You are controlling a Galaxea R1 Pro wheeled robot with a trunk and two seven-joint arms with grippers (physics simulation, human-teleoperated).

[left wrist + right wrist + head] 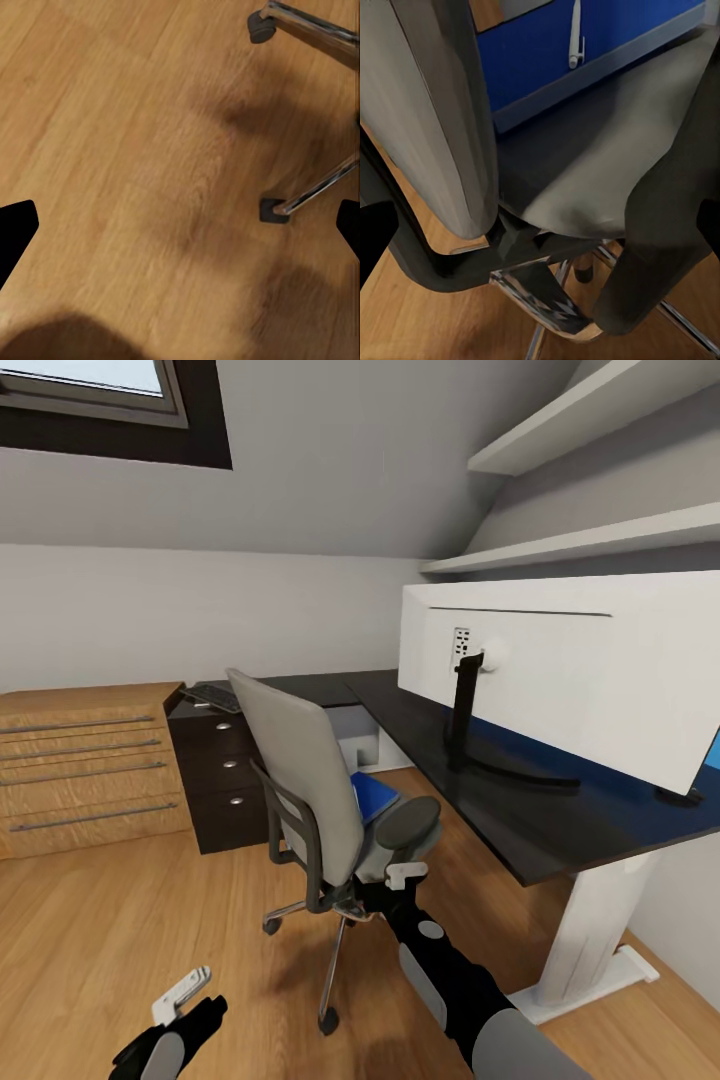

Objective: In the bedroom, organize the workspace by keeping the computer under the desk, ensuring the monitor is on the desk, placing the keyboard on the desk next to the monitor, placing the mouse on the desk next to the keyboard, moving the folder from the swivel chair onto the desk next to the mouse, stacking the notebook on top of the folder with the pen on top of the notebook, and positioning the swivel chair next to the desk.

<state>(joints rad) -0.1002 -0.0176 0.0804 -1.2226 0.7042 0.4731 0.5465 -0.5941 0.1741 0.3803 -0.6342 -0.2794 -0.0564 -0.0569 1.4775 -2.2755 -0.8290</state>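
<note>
1. Blue folder [375, 796] lies on the seat of the swivel chair [300, 770], close beside the desk [560, 820]; the right wrist view shows a white pen [576, 34] resting on the blue cover.
2. Your right gripper [405, 876] sits just beside the chair's armrest [407, 825], low at the seat's edge. You cannot tell how wide its claw stands; it appears to hold nothing.
3. Left gripper [182, 992] hangs over bare floor, fingers apart, empty.
4. Come over the armrest, not under it, and lift the folder level so the pen does not roll off.
5. Watch the desk edge and monitor [560, 670]; open floor lies to the left.
</note>
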